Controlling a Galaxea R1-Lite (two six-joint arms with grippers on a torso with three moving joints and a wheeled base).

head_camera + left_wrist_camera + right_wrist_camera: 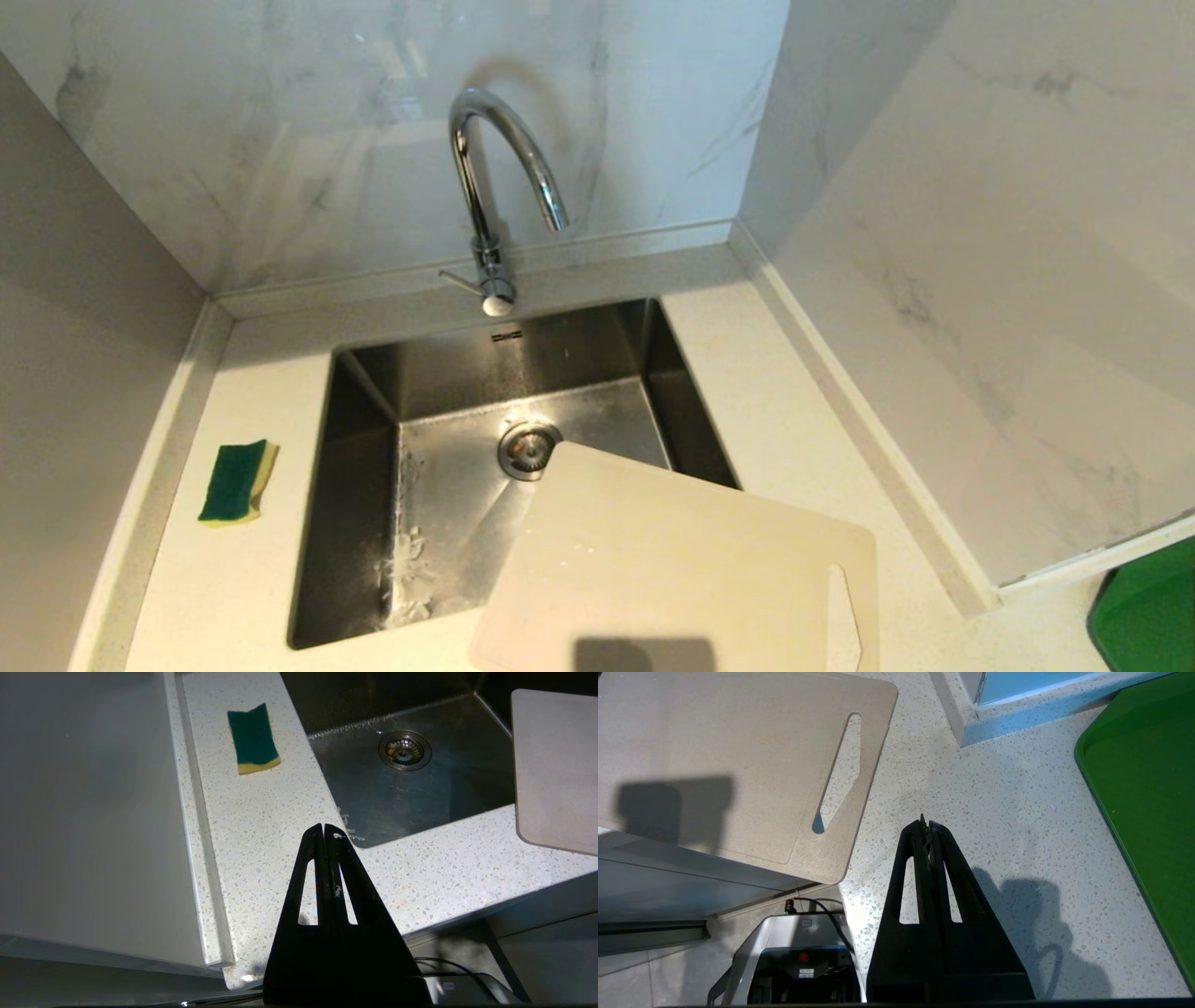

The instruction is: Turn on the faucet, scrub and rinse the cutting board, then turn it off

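The chrome gooseneck faucet (490, 187) stands behind the steel sink (364, 485), its side lever (471, 287) ending in a rounded knob; no water runs. The off-white cutting board (681, 569) lies flat over the sink's near right corner and the counter, slot handle (838, 772) toward the right. Neither arm shows in the head view. My left gripper (323, 828) is shut and empty, hovering at the counter's front left edge. My right gripper (926, 825) is shut and empty, above the counter just right of the board (738, 756).
A green and yellow sponge (238, 483) (253, 738) lies on the speckled counter left of the sink. A green tray (1148, 793) (1148, 611) sits at the far right. Marble walls close in the back and the right side. The drain (528, 449) is in the sink's middle.
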